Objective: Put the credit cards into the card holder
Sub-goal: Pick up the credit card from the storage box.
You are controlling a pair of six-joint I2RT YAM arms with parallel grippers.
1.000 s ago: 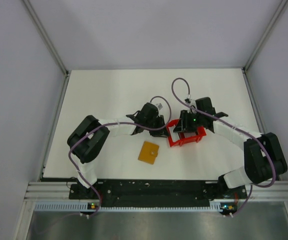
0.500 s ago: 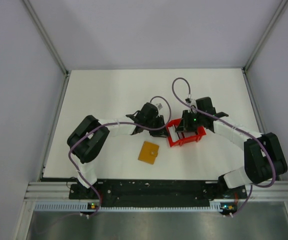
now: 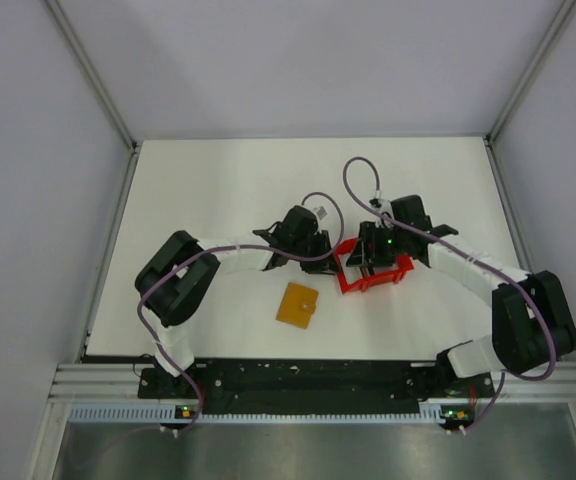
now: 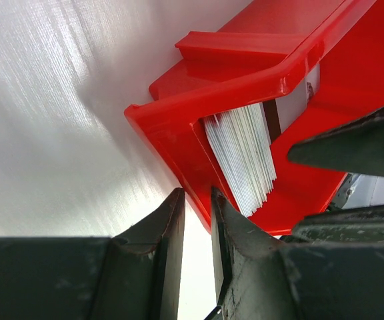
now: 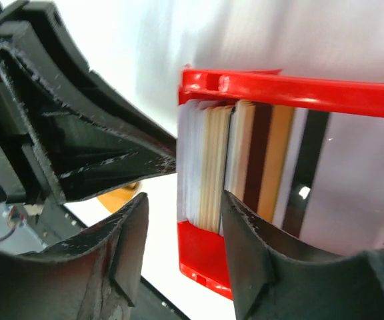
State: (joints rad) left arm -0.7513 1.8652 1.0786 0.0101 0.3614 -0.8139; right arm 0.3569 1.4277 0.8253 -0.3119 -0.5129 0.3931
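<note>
Two claws meet at the red tray on the bench.

Left claw: jaws nearly together, with a thin slit of bench between them and nothing held. Tray corner sits just past its tips.

Right claw: jaws spread. The credit cards stand on edge, packed inside the tray. Part of the stack lines up between its tips; contact unclear.

Card holder: flat on the bench, on the base side of the left claw, apart from both claws and the tray.
</note>
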